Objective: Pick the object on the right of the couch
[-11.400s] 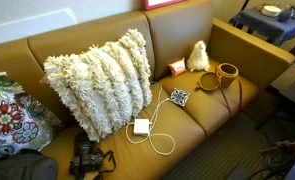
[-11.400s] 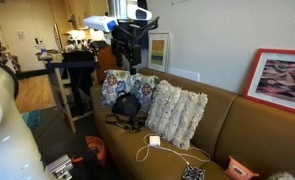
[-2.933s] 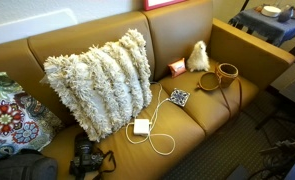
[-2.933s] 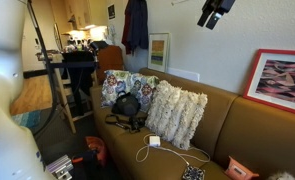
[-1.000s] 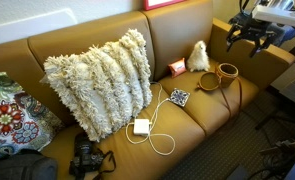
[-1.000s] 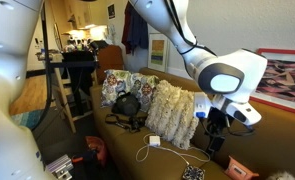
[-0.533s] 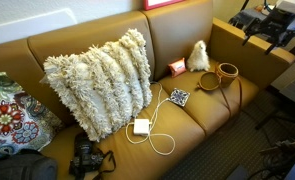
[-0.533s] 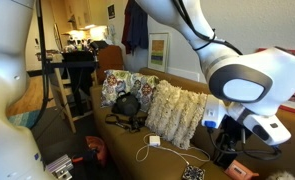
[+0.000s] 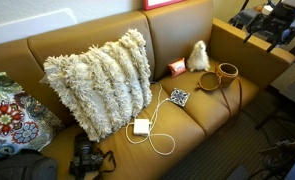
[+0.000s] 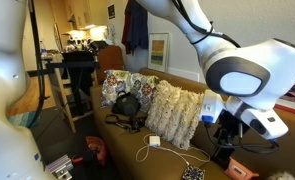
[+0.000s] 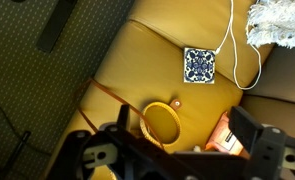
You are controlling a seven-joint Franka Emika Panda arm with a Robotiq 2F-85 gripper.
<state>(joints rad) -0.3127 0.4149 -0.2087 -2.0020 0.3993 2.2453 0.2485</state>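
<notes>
Landmark: blue patterned tile [image 9: 179, 97] lying flat on the couch [image 9: 97, 30] seat. Basket [image 9: 227, 72] sits near the tile, on the side toward the couch arm; upright, dark inside. Its thin strap runs over the front edge of the seat. Cream fluffy toy [image 9: 197, 56] is behind the tile, at the backrest. Gripper [image 11: 177, 152] hangs above, past the tile on the basket's side, jaws spread wide, holding nothing. In the wrist view the basket rim shows between the fingers [image 11: 267, 150], clear of both
</notes>
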